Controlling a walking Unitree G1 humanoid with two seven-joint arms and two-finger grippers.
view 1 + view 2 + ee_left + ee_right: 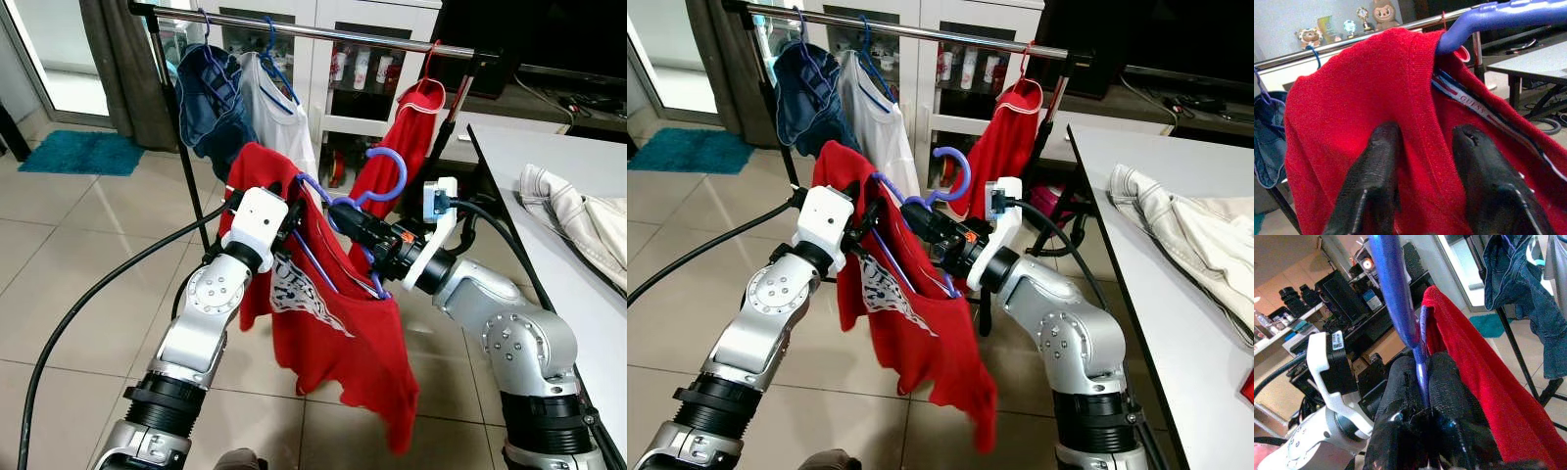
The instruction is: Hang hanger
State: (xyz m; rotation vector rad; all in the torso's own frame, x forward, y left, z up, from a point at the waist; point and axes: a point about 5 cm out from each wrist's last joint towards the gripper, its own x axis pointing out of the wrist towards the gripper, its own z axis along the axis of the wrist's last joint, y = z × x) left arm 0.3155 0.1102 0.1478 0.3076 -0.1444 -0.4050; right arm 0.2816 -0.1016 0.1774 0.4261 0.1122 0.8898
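Observation:
A red T-shirt (333,343) hangs on a purple hanger (392,171), held up in front of me below the metal clothes rail (323,32). The hanger's hook is free in the air, under the rail, between a white top and a red vest. My right gripper (1422,377) is shut on the hanger's thin neck just under the hook. My left gripper (1425,142) is open, with a fold of the shirt's shoulder between its black fingers (1376,166). In the head views both grippers meet at the shirt's collar (318,211).
On the rail hang a blue garment (211,98), a white top (279,113) and a red vest (416,127). A white table (549,166) with a pale garment (578,211) stands at the right. A black cable (98,294) crosses the tiled floor; a teal mat (83,152) lies far left.

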